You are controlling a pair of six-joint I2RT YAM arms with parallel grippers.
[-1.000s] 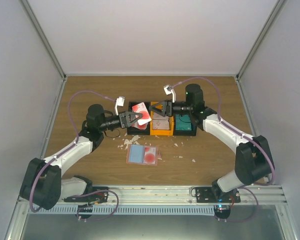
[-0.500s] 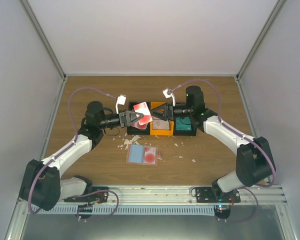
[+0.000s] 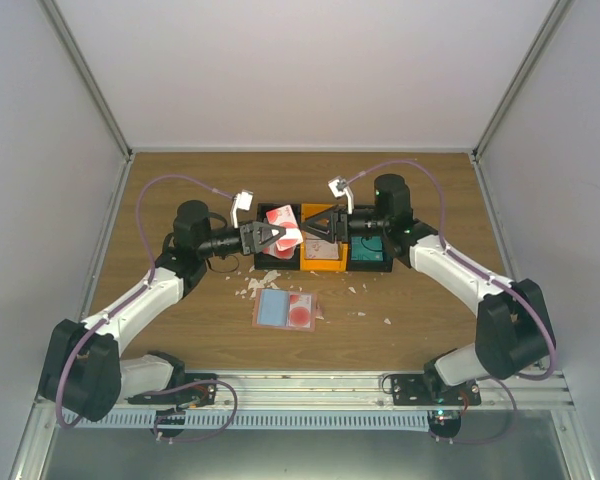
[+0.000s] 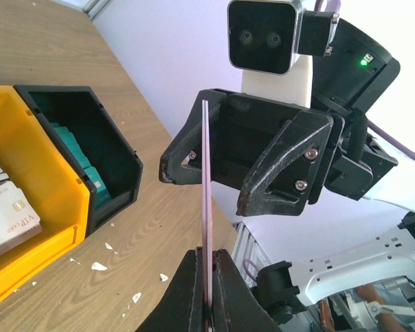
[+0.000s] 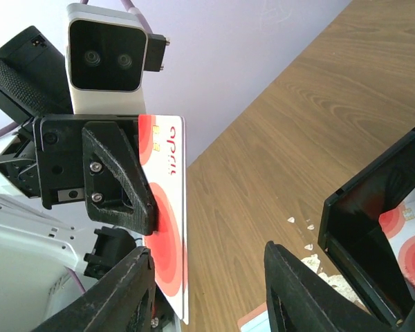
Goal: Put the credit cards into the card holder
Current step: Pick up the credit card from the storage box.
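My left gripper (image 3: 279,236) (image 4: 207,261) is shut on a credit card (image 3: 283,224) (image 5: 167,228), white with red circles, and holds it in the air above the tray's left end. The left wrist view shows this card edge-on (image 4: 206,187). My right gripper (image 3: 309,226) (image 5: 207,280) faces it, open. The card's free end stands between the right jaws, close to the left finger (image 5: 117,297). The card holder (image 3: 286,310) lies open on the table in front of the tray, salmon-pink, with a pale teal panel on its left half.
A black-and-orange three-compartment tray (image 3: 365,264) sits mid-table. Its yellow bin (image 4: 52,207) holds white cards and its black bin (image 4: 117,155) holds teal ones. White paper scraps (image 3: 255,285) litter the wood near the tray and the holder.
The right gripper has edged slightly right, away from the card held by the left gripper. The left arm and card have stayed nearly still.
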